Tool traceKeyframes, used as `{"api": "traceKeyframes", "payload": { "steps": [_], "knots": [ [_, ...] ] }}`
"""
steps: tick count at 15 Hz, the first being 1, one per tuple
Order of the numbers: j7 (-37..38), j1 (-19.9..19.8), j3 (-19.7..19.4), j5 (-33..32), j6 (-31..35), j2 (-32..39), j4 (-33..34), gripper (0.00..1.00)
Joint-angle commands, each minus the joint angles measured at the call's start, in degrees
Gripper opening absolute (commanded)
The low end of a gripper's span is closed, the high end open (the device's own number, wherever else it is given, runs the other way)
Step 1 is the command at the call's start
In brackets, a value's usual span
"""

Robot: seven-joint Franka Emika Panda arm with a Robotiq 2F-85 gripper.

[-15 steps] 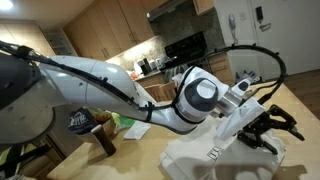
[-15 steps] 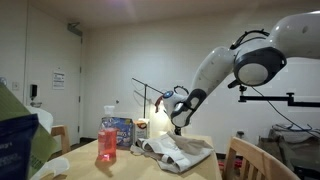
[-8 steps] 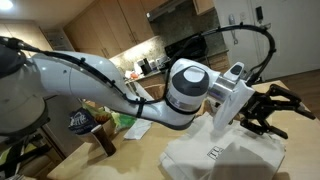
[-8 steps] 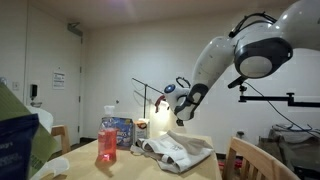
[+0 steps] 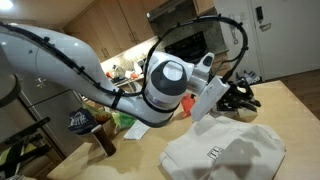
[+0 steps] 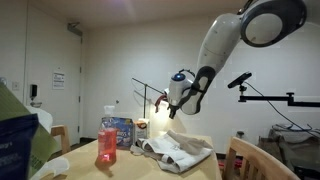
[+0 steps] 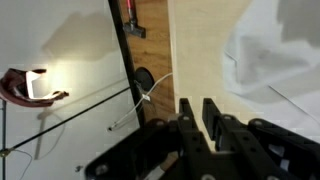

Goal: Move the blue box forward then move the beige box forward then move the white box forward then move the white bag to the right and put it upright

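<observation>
Room: wooden kitchen cabinets [image 5: 100, 30] fill the background in an exterior view. A plain white wall with a door [image 6: 74, 80] stands behind the scene in an exterior view.
table [image 5: 140, 166]: light wooden top, and everything I am working with sits on it.
red bottle [image 6: 107, 140]: translucent and upright, furthest left of the row on the table.
blue box [image 6: 122, 131]: upright, just right of the red bottle and a little behind it. It is dark blue with white patches.
beige box [image 6: 142, 129]: small pale carton just right of the blue box, too small for me to read its faces.
white bag [image 6: 180, 152]: right of the boxes, lying flat and crumpled on the table, not upright. In an exterior view its small dark square logo [image 5: 213, 153] faces up.
arm [image 5: 160, 88]: reaches across above the table, its big white joint nearest the camera.
gripper [image 6: 172, 108]: hangs in the air above and behind the middle of the white bag, well apart from it and touching nothing.
jaws: in the wrist view I see my fingers [image 7: 186, 125] drawn almost together. Only a thin slit is left between them, and nothing is in it.
wrist view: the table edge runs down the middle, with the white bag at the upper right.
chair [image 6: 240, 158]: wooden back at the far right, beside the table.
</observation>
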Motion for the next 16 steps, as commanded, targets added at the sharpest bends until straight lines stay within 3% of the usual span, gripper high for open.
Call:
{"api": "traceKeyframes", "payload": {
  "steps": [1,5,9,16],
  "knots": [
    [-2.63,-1.70,8.09,-3.11,8.37,-9.11,-7.59,0.00],
    [-6.75,-4.66,17.12,-5.05,11.92,-13.73,-10.91,0.00],
    [-11.48,-8.51,25.74,-7.31,9.37,-15.55,-11.65,0.00],
    [-16.58,-11.06,32.72,-10.75,5.39,-14.87,-11.14,0.00]
  ]
}}
